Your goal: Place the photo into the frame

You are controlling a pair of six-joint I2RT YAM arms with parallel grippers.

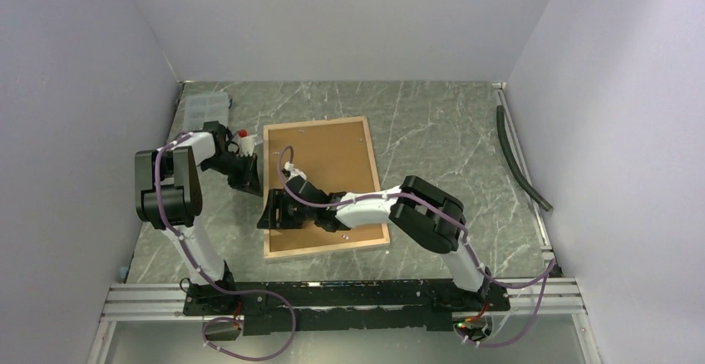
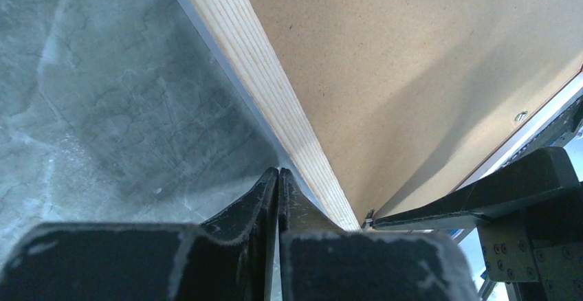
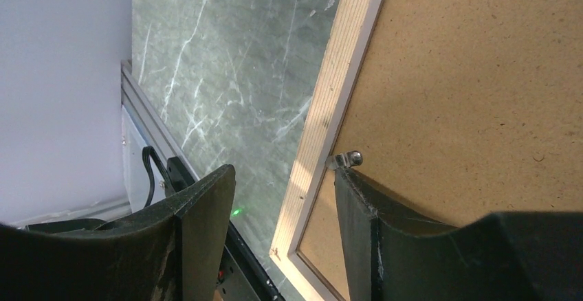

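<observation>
The frame (image 1: pixel 316 122), a large rectangle with a light wood back, lies face down at the centre of the overhead view on the grey-green marbled table (image 1: pixel 432 131). A flat brown backing board (image 1: pixel 332 160) fills it. The photo shows nowhere. The right gripper (image 3: pixel 283 174), fingers spread, straddles the lower left rail beside a small metal clip (image 3: pixel 346 158), probably to work it. The left gripper (image 2: pixel 278 174), fingers pressed together on nothing visible, noses the frame's left edge, perhaps steadying it. No writing is readable.
</observation>
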